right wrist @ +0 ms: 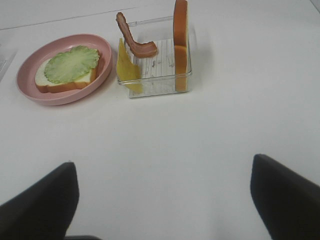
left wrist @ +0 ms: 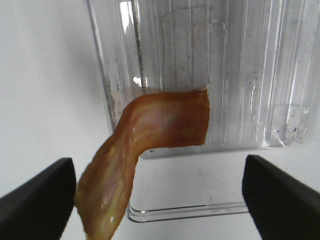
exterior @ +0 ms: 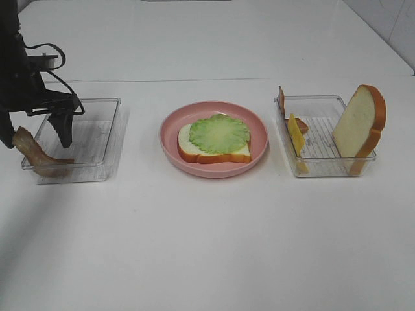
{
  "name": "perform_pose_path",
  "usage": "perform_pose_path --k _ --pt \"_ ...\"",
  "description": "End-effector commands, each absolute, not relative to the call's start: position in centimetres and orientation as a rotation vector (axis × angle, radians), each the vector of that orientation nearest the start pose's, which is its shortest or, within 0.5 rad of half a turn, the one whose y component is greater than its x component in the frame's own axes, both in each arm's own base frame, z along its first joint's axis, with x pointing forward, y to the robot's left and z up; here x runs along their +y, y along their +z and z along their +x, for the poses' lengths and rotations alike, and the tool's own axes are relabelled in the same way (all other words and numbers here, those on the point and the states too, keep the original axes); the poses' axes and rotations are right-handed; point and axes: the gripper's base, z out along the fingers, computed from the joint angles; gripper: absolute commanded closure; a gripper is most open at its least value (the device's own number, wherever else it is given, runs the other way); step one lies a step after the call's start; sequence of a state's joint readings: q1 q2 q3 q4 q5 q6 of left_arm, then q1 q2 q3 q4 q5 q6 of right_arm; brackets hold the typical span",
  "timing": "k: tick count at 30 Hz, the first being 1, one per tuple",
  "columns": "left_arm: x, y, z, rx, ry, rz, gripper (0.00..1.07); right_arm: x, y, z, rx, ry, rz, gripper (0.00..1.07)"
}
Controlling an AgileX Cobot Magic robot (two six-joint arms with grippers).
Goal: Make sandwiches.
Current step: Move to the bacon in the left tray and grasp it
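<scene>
1. Sandwich (exterior: pixel 215 144), part-built, lies on the pink plate (exterior: pixel 165 136) at mid-table (exterior: pixel 207 246): one bread slice (exterior: pixel 194 154) flat, with lettuce (exterior: pixel 220 131) on top.
2. Left tray (exterior: pixel 97 129) holds one end of a bacon strip (exterior: pixel 40 155). The strip bends over the rim at the tray's front-left corner, and its other end hangs outside.
3. Left gripper (left wrist: pixel 159 167) hangs over that corner with its jaws wide, one on either side of the strip. One finger (left wrist: pixel 35 200) is just beside the strip's outer end; I cannot tell whether they touch.
4. Right tray (exterior: pixel 327 170) holds three things:
   - An upright slice (exterior: pixel 356 123) leans at the right wall.
   - Cheese (exterior: pixel 296 135) stands on edge at the left wall.
   - A second strip (right wrist: pixel 135 44) lies behind the cheese, with one end rising above the rim.
5. Right gripper (right wrist: pixel 160 170) hovers over bare table with its jaws wide, holding nothing, well apart from the right tray.
</scene>
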State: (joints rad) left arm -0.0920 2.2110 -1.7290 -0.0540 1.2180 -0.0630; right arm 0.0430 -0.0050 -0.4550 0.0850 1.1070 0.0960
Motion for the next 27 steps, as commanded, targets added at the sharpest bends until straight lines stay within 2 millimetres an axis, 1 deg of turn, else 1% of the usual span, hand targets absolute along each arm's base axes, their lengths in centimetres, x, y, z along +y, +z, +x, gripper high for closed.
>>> perform_pose_path --k 1,2,3,4,5,6,7,20,23,24,25,26,27 --pt "-4.42 15.70 42.46 3.281 -0.079 0.022 0.41 0.68 26.13 -0.65 2.092 0.188 0.050 0.21" --pt "-4.42 15.70 42.46 3.281 -0.079 0.022 0.41 0.68 26.13 -0.65 2.092 0.188 0.050 0.21" --pt "-4.42 15.70 42.46 3.281 -0.079 0.022 0.57 0.68 26.13 -0.65 2.092 0.188 0.050 0.21" --pt "-4.42 15.70 42.46 3.281 -0.079 0.022 0.64 0.68 26.13 -0.65 2.092 0.188 0.050 0.21" --pt "-4.42 15.70 42.46 3.281 -0.079 0.022 0.64 0.68 26.13 -0.65 2.092 0.188 0.050 0.21" --pt "-4.41 15.70 42.46 3.281 -0.078 0.023 0.73 0.68 26.13 -0.65 2.092 0.188 0.050 0.21" --pt "-4.41 15.70 42.46 3.281 -0.078 0.023 0.74 0.68 26.13 -0.65 2.092 0.188 0.050 0.21" --pt "-4.40 15.73 42.29 3.301 -0.075 0.002 0.74 0.68 26.13 -0.65 2.092 0.188 0.050 0.21" --pt "-4.40 15.73 42.29 3.301 -0.074 -0.003 0.76 0.68 26.13 -0.65 2.092 0.188 0.050 0.21" --pt "-4.40 15.73 42.29 3.301 -0.073 -0.019 0.81 0.68 26.13 -0.65 2.092 0.188 0.050 0.21" --pt "-4.40 15.73 42.29 3.301 -0.072 -0.034 0.91 0.68 26.13 -0.65 2.092 0.188 0.050 0.21" --pt "-4.40 15.73 42.29 3.301 -0.072 -0.034 0.91 0.68 26.13 -0.65 2.092 0.188 0.050 0.21" --pt "-4.40 15.73 42.29 3.301 -0.072 -0.034 0.98 0.68 26.13 -0.65 2.092 0.188 0.050 0.21"
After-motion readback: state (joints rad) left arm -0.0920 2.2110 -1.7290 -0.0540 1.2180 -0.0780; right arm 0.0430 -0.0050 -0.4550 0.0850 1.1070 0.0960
